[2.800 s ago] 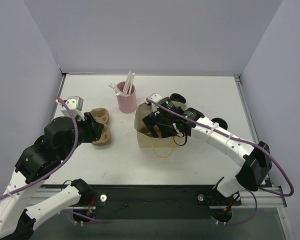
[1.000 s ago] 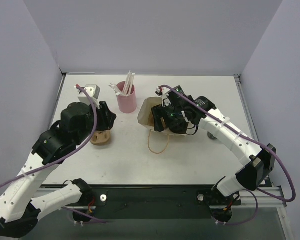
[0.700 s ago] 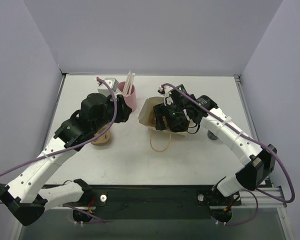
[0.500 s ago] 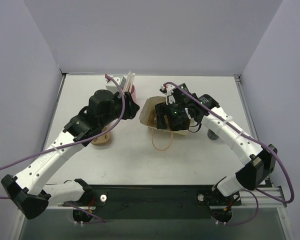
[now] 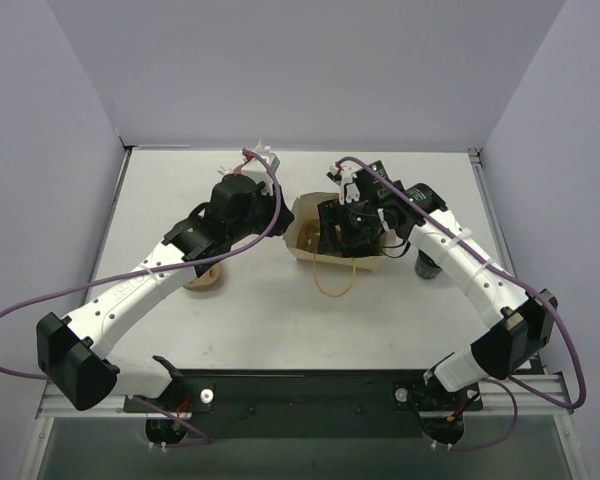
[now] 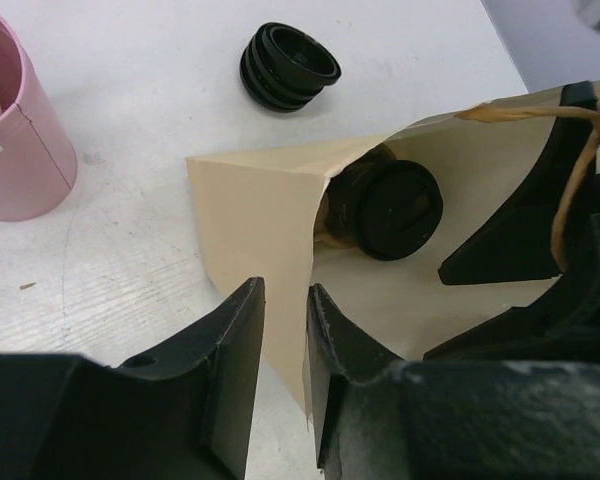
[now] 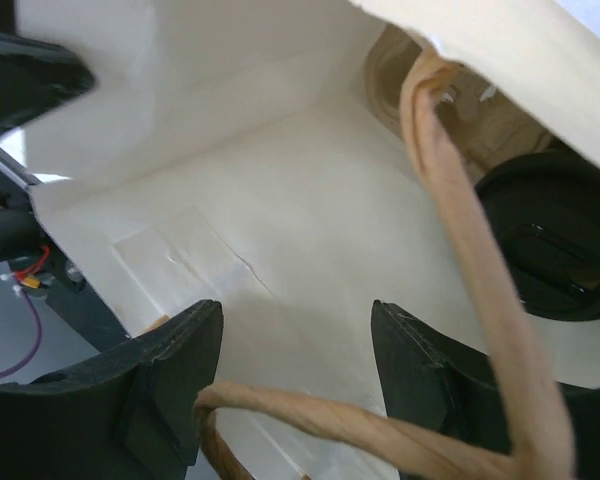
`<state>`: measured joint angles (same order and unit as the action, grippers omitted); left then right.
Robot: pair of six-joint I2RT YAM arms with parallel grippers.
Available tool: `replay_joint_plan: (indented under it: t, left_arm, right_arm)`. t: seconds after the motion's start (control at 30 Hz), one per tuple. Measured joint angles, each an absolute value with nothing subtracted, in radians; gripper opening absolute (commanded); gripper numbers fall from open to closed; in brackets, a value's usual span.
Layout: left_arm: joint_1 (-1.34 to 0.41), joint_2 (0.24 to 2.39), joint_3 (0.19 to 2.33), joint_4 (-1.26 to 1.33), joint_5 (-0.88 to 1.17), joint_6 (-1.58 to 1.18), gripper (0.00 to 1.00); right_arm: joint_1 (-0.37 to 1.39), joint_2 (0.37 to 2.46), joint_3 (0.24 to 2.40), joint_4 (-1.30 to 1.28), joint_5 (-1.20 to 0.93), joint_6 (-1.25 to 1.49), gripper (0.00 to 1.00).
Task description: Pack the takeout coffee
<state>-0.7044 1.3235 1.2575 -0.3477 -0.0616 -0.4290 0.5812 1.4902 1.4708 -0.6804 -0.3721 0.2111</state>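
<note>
- Two tools meet at the bag [image 6: 250, 215], which sits on the desk [image 5: 280, 330] between the arms, its mouth gaping toward the left tool [image 6: 285, 300].
- Left tool: the fingers stand a narrow gap apart, one outside the bag's near wall and one inside it. The paper edge runs through that gap, and the fingers are not clenched on it.
- Right tool [image 7: 295, 320]: released, with its fingers partly open inside the bag's mouth and nothing grasped between them.
- One rope handle [image 7: 460, 220] crosses in front of the right tool's fingers. A second handle [image 5: 332, 280] lies as a loop flat on the desk, just in front of the bag.
- Coffee cup [image 6: 385, 210]: inside the bag, deep toward its bottom, with the black lid facing the mouth.
- Pink cup [image 6: 20, 150]: upright on the desk, near the bag's outer wall but apart from it.
- Black lids [image 6: 288, 68]: a small stack on the desk beyond the bag, not touching it.
- Brown carrier [image 5: 202, 278]: partly hidden under the left arm, well apart from the bag.
</note>
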Motion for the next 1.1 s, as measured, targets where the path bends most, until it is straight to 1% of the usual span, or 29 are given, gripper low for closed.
replay_joint_plan:
  t: [0.03, 0.1, 0.3, 0.4, 0.6, 0.77, 1.1]
  left_arm:
    - [-0.704, 1.331, 1.258, -0.347, -0.059, -0.428, 0.33]
    - [-0.704, 1.340, 1.258, -0.347, -0.053, -0.428, 0.32]
    - [-0.704, 1.347, 1.259, -0.339, -0.043, -0.426, 0.29]
    - [-0.704, 1.357, 1.262, -0.334, -0.041, -0.424, 0.29]
    - [-0.704, 1.382, 1.269, -0.331, -0.036, -0.415, 0.29]
    - [-0.704, 1.401, 1.276, -0.317, -0.022, -0.411, 0.26]
    - [-0.704, 1.433, 1.304, -0.279, -0.016, -0.407, 0.25]
  right_arm:
    - [0.577, 1.490, 1.477, -0.683, -0.381, 0.211, 0.56]
    - [0.570, 1.490, 1.486, -0.684, -0.403, 0.211, 0.54]
    - [0.542, 1.490, 1.506, -0.700, -0.477, 0.197, 0.55]
    - [0.527, 1.491, 1.510, -0.717, -0.512, 0.178, 0.59]
    - [0.506, 1.498, 1.529, -0.766, -0.561, 0.115, 0.70]
    - [0.482, 1.519, 1.572, -0.803, -0.606, 0.073, 0.73]
    - [0.439, 1.544, 1.592, -0.837, -0.707, 0.058, 0.82]
